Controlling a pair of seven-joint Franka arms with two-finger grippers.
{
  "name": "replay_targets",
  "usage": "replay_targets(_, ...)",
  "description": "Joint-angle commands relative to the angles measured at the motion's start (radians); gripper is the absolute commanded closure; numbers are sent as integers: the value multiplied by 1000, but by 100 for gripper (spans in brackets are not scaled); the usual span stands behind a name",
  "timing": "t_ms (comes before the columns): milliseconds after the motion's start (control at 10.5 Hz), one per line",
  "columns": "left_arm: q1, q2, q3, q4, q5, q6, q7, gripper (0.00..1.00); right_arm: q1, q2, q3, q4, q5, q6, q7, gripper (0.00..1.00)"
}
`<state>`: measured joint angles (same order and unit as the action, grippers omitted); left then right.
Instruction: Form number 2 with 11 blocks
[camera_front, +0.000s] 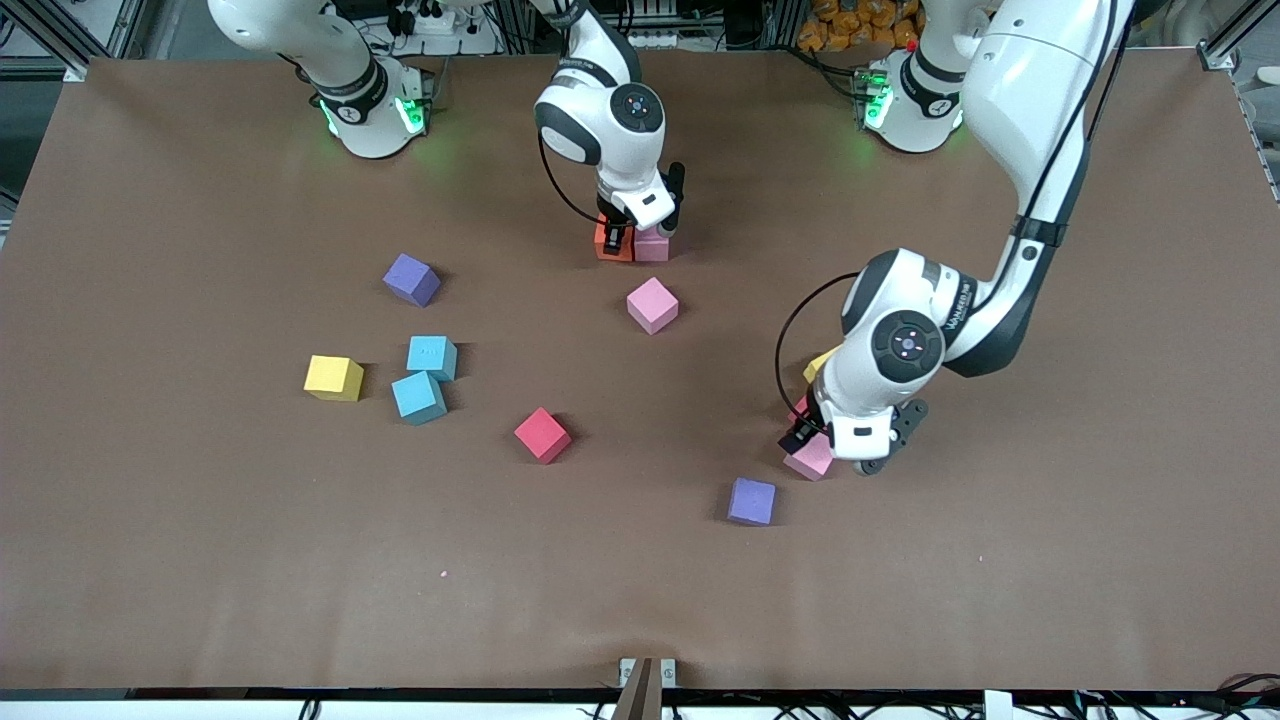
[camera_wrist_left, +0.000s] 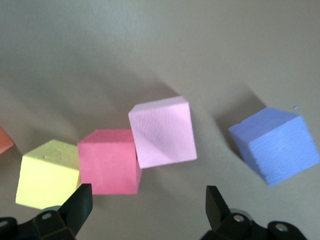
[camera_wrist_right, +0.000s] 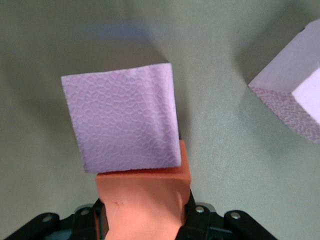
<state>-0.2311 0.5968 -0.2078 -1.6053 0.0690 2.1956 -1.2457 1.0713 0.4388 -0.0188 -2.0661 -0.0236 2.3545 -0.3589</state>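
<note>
My right gripper (camera_front: 625, 238) (camera_wrist_right: 145, 215) is shut on an orange block (camera_front: 610, 245) (camera_wrist_right: 145, 200), set down against a pink block (camera_front: 653, 245) (camera_wrist_right: 125, 120). My left gripper (camera_front: 845, 448) (camera_wrist_left: 148, 205) hangs open and empty over a cluster of a pink block (camera_front: 808, 462) (camera_wrist_left: 162, 132), a red block (camera_wrist_left: 107, 160) and a yellow block (camera_front: 818, 365) (camera_wrist_left: 47, 172). A purple block (camera_front: 751, 501) (camera_wrist_left: 275, 142) lies beside that cluster. Another pink block (camera_front: 652, 305) (camera_wrist_right: 295, 100) lies loose mid-table. No number 2 shape is in view.
Toward the right arm's end of the table lie a purple block (camera_front: 411, 279), two blue blocks (camera_front: 432, 357) (camera_front: 418, 397) and a yellow block (camera_front: 333, 378). A red block (camera_front: 541, 435) sits nearer the front camera. An orange edge (camera_wrist_left: 4, 140) shows beside the left gripper's cluster.
</note>
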Motion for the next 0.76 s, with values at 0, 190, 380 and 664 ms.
replay_targets(0,1,11,7,63,-15,-22,57,0,21,29,-3,30,31,-1,15,72)
replay_targets(190,-8,14,5,77,-15,-22,255,0,21,34,-3,32,37,-4,15,56)
replay_targets(380,-11,32,7,76,-12,-20,610,0,25,34,-3,32,37,-11,15,0)
replay_targets(664,1,75,8,76,-9,4,1088,0,25,2,-3,32,37,-49,14,0)
